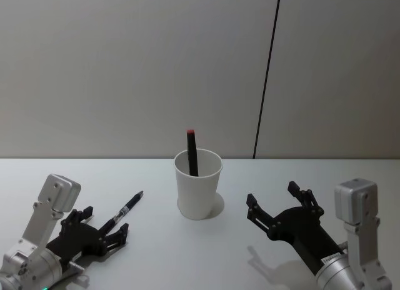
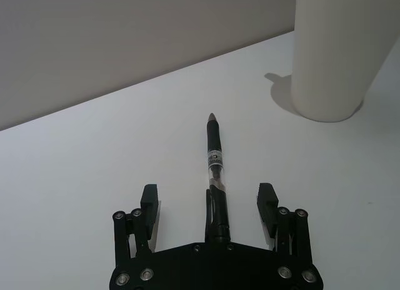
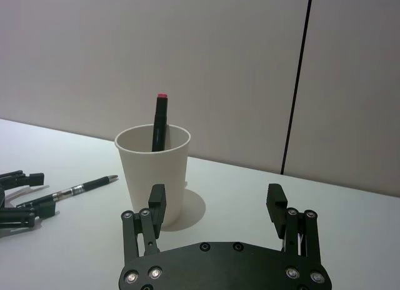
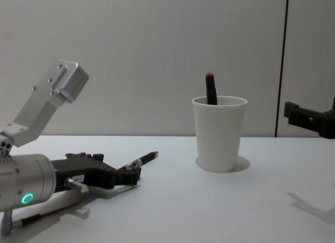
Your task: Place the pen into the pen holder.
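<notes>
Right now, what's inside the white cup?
A black marker with a red top stands in the pen holder. The cup wall hides its lower part and the bottom.

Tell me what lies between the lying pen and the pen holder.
Only bare table, in the head view, separates the pen, straddled by the open left gripper, from the pen holder.
</notes>
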`<state>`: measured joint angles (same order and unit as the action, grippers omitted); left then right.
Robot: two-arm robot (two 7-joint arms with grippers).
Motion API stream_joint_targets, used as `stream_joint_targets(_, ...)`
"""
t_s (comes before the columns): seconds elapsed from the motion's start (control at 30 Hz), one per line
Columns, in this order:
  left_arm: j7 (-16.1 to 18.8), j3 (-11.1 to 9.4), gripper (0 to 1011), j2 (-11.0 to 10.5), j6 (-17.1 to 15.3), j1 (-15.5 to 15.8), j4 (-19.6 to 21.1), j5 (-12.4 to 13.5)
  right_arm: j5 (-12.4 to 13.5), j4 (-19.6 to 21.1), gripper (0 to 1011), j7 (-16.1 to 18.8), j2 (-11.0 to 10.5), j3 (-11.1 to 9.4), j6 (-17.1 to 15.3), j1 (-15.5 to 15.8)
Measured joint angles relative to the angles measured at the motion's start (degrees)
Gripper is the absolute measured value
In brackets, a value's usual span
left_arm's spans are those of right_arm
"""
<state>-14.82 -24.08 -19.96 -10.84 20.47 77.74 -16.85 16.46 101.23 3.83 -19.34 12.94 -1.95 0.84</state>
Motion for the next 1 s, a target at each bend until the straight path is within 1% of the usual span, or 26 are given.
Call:
stream_joint_targets(0.5,-0.6,0.8,1000,1.4,0.2,0.5,-2.2,-0.1,0.0,0.0,1001,0.0,0.0,0.0,0.0,0.0)
stream_joint_targets(1.0,-0.7,1.4,1000,1.8,0.4,0.3,-2.3,-0.1,0.0,0.0,1001,0.0,0.0,0.0,0.0,0.0)
